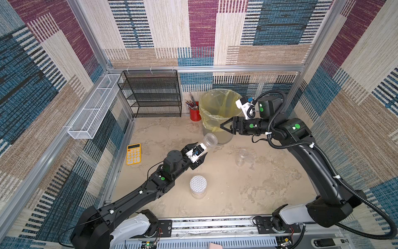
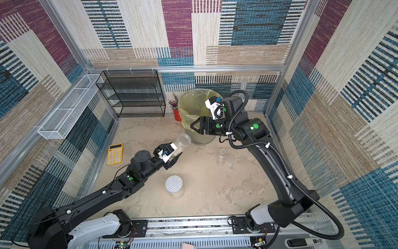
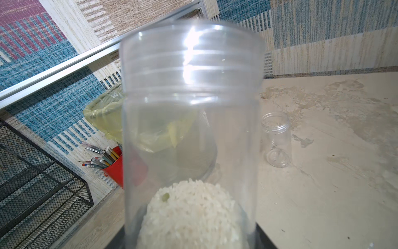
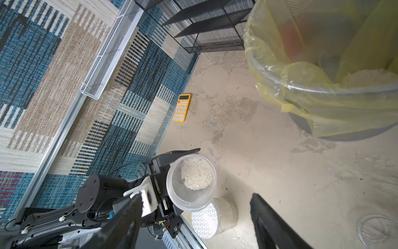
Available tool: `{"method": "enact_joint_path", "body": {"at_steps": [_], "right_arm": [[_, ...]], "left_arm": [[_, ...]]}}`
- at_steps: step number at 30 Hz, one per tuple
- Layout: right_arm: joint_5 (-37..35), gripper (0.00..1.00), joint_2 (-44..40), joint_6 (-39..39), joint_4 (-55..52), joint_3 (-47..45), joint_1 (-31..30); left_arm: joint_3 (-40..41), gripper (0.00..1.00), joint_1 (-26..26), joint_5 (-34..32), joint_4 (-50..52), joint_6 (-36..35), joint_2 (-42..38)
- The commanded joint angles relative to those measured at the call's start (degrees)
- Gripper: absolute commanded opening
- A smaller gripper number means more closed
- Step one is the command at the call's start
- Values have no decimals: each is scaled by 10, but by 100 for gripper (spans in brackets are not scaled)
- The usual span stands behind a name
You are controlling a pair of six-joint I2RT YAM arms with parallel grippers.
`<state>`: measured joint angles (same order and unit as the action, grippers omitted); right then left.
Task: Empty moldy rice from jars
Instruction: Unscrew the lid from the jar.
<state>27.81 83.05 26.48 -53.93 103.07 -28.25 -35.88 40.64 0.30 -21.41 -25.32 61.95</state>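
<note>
Moldy rice [image 3: 191, 215] sits clumped at the base of the open jar [image 1: 210, 140], which is clamped in the left gripper [image 1: 202, 148] with its mouth tilted toward the bin [image 1: 226, 138] just ahead. Right gripper [image 1: 221, 126] is spread and empty, near the jar mouth. Step looks like carry-to-dump. Next: close the right gripper on the mouth end of the held jar; clump may stick. Lidded jar [image 1: 198, 183] behind the wrist not yet done.

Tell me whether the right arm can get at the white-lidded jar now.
Probably yes. The right tool is open and empty, and bare table lies between it and the white-lidded jar. The left tool, holding an open jar, hangs close beside it.
</note>
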Motion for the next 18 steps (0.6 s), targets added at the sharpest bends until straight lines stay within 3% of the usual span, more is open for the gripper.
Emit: {"method": "enact_joint_path", "body": {"at_steps": [1,11,18], "right_arm": [[-12,80,33,15,-41,26,-8],[-54,84,105,-14,-107,77,-64],[-65,86,114,-13,-107,67,-72]], "left_arm": [[-8,0,1,-5,-46,-14,6],[-23,0,5,-10,-36,-31,29],[-23,0,6,-12,-36,-31,33]]}}
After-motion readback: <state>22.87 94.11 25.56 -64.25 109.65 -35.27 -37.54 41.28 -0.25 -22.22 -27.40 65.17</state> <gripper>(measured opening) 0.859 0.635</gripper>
